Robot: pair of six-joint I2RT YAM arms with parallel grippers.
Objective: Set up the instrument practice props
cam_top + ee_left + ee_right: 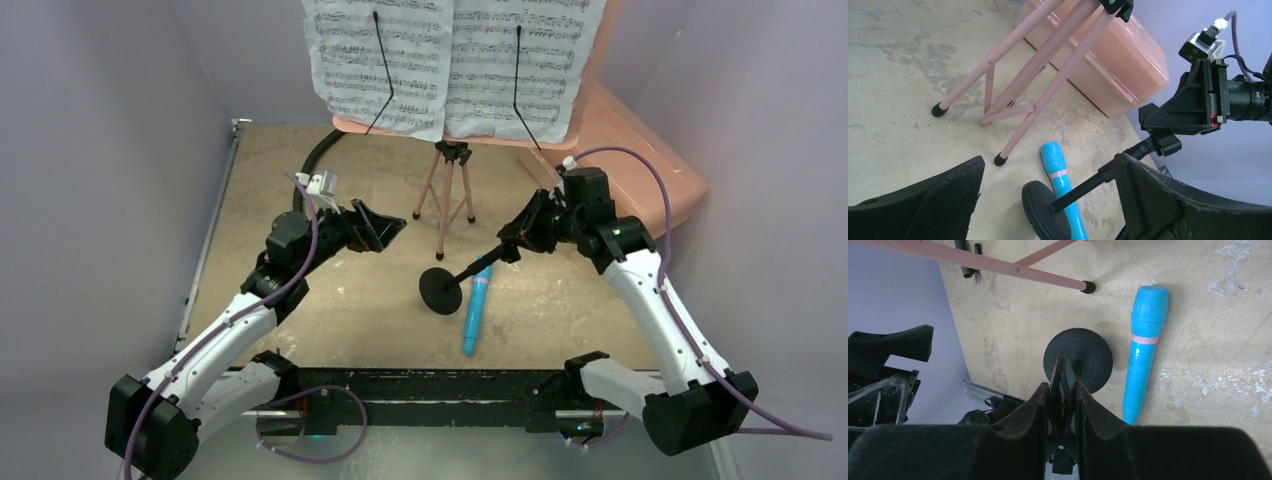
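Observation:
The pink music stand (pixel 447 195) stands on its tripod at the back centre, with two white sheet-music pages (pixel 380 60) (pixel 520 70) on its desk. The blue microphone (pixel 476 315) lies flat on the table. My right gripper (pixel 507 250) is shut on the clip end of the black mic stand (pixel 440 290), which tilts with its round base (pixel 1088 355) low over the table beside the microphone (pixel 1143 350). My left gripper (pixel 385 225) hangs open and empty left of the tripod legs (pixel 1048 60). In its view the base (pixel 1040 210) and microphone (pixel 1060 175) lie between its fingers (pixel 933 205).
A large translucent pink box (pixel 640 160) sits at the back right, behind the right arm. A curved black hose (pixel 315 160) lies at the back left near the wall. Grey walls close in both sides.

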